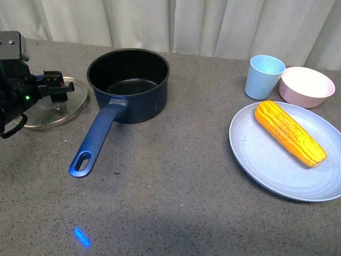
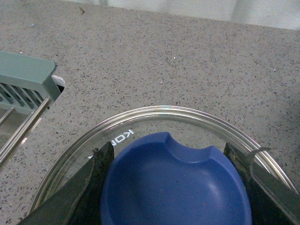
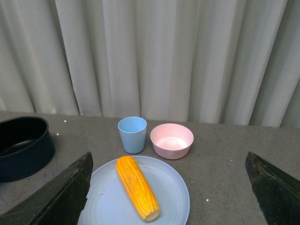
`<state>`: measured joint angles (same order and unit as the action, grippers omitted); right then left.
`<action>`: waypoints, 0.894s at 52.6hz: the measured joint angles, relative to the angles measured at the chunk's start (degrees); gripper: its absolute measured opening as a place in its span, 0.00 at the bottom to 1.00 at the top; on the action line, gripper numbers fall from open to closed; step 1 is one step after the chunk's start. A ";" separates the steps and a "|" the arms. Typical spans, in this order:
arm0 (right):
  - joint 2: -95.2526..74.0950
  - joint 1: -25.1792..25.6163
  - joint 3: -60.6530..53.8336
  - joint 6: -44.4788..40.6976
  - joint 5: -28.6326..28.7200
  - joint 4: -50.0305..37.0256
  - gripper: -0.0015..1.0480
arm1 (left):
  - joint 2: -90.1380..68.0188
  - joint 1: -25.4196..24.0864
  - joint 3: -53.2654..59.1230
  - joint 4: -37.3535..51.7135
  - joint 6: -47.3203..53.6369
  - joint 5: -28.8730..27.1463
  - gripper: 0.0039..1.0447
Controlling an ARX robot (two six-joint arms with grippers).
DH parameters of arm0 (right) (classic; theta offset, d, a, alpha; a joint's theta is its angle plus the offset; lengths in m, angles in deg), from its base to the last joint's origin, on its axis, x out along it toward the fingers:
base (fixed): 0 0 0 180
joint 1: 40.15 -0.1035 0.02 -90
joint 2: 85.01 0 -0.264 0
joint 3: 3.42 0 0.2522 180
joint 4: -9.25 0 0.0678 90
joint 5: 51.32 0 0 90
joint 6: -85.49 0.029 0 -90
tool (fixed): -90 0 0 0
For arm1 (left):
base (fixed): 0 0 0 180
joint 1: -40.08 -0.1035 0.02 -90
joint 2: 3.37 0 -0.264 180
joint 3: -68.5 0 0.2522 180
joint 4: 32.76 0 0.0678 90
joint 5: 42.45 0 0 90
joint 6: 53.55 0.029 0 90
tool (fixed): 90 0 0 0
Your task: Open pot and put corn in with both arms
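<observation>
The dark blue pot stands uncovered, its long handle pointing toward the near side. To its left the glass pot lid sits low at the table. My left gripper is shut on the lid's blue knob, and the glass rim shows beyond the fingers. The corn lies on a light blue plate at the right. My right gripper hangs open well above and in front of the corn; it does not show in the front view.
A light blue cup and a pink bowl stand just behind the plate. A teal rack-like object lies beside the lid in the left wrist view. White curtains close off the far side of the grey table.
</observation>
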<state>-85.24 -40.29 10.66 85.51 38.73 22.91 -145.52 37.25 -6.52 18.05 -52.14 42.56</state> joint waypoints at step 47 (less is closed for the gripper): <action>0.00 0.00 0.02 0.00 0.00 0.00 0.91 | 32.13 -3.06 26.58 4.20 -0.20 -0.59 0.88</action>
<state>-85.24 -40.29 10.68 85.51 38.73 22.91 -113.39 34.19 20.06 22.25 -52.34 41.97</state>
